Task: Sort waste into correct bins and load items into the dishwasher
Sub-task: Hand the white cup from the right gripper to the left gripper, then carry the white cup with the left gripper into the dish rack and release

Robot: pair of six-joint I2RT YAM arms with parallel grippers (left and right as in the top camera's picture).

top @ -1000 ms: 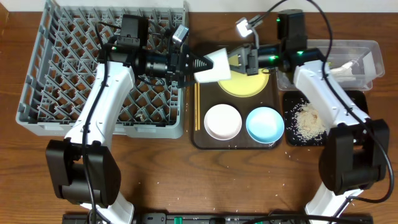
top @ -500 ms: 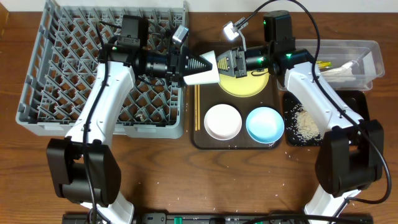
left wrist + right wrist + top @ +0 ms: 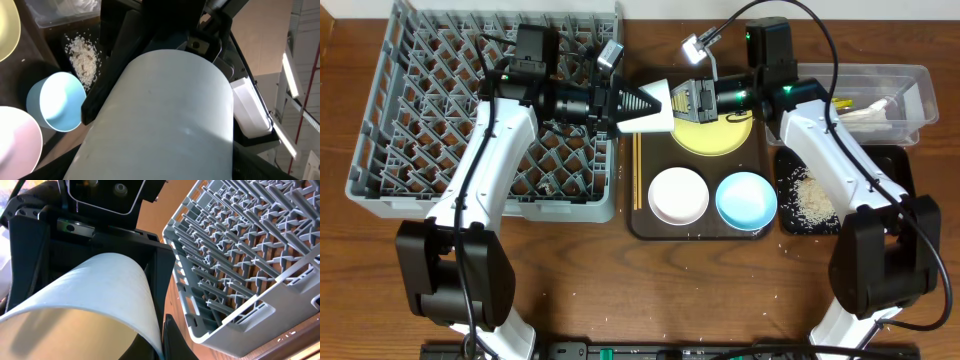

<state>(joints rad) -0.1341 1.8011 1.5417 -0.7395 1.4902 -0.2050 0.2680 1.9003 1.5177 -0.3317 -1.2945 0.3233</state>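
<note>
One wooden table (image 3: pixel 620 285), grey dish rack (image 3: pixel 420 110) | right tool (image 3: pixel 678 103) pinching white cup (image 3: pixel 656 120) | left tool (image 3: pixel 646 100): cannot tell

White cup (image 3: pixel 656 118) at left end effector (image 3: pixel 650 101)

Overhead straight down on table (image 3: pixel 620 275), wrist views close-up, facing each other, sharing white cup (image 3: pixel 165 115)

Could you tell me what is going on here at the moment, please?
The two arms meet above the edge of the large grey plastic dish rack. The right end effector is shut on the small white cup, while the left end effector has its fingers around the cup's other end; whether it grips yet is unclear. It looks like a handover toward the rack.
</note>
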